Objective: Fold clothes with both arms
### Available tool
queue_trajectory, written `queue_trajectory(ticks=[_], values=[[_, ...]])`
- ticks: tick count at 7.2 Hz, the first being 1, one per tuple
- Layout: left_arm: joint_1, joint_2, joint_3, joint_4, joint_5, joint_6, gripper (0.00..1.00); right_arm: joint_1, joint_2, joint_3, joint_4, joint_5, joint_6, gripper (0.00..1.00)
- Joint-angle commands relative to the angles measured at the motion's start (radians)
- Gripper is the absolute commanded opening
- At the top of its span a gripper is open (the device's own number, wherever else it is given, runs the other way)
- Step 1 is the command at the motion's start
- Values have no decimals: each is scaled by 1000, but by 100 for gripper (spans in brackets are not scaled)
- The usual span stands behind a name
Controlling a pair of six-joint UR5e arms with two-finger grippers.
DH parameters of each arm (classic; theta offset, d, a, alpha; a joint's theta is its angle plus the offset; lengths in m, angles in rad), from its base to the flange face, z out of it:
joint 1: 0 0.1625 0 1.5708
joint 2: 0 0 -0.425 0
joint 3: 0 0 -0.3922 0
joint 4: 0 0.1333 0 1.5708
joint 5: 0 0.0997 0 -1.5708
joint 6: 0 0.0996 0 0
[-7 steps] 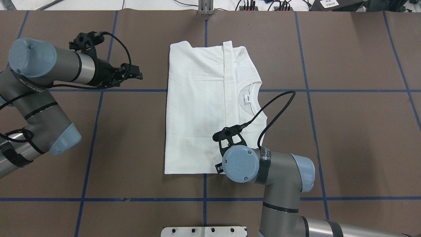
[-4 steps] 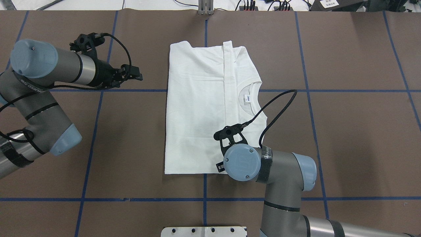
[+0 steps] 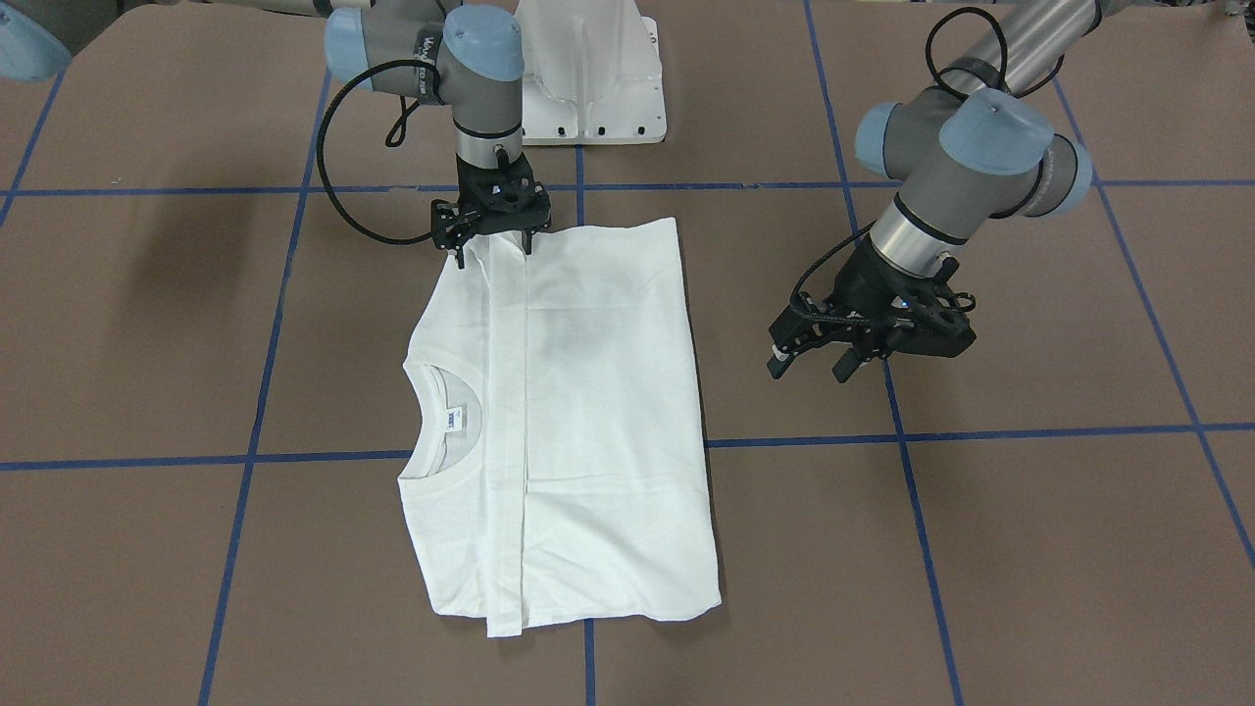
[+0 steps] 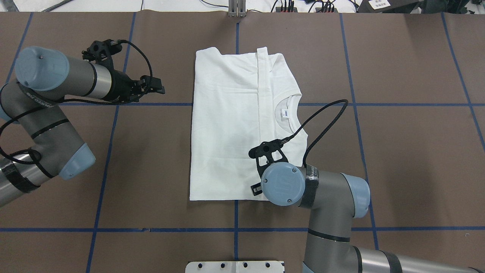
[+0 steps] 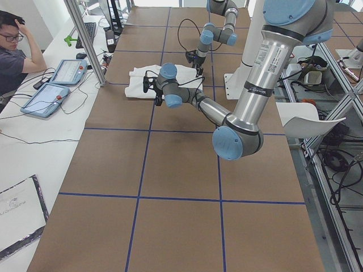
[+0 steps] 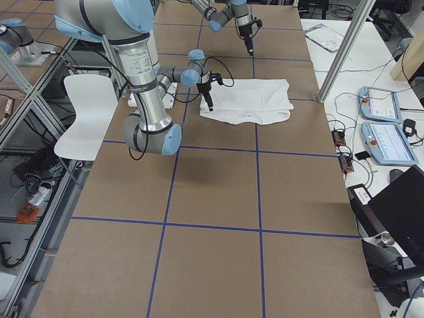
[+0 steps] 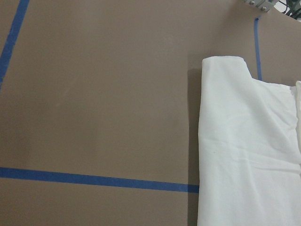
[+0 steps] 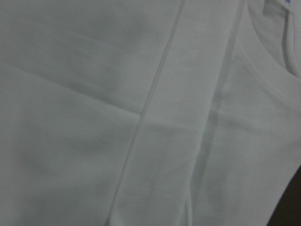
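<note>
Left hand (image 3: 812,368) splayed beside T-shirt (image 3: 598,422); right hand (image 3: 493,253) apparently splayed at edge near pedestal (image 3: 598,98)

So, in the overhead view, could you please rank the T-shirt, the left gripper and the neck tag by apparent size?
1. T-shirt, largest by far.
2. Left gripper, though it hangs above the table, nearer the camera.
3. Neck tag, smallest.

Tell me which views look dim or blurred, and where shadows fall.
Right wrist view: dim, greyish and soft; the shirt fills it. Left wrist view: evenly lit, the shirt casts a narrow shadow on the table. Front-facing view: sharp, with a faint grey shadow on the shirt.
</note>
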Motion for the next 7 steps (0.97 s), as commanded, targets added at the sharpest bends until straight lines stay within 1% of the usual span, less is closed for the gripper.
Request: queue_trajectory(ticks=[1, 5, 7], values=[[0, -1, 0, 0, 0, 0, 100, 1, -2, -3, -2, 0, 0, 100], [0, -9, 0, 0, 0, -2, 100, 23, -14, 1, 0, 1, -18, 100], [14, -9, 0, 0, 2, -2, 100, 59, -60, 22, 0, 38, -28, 100]])
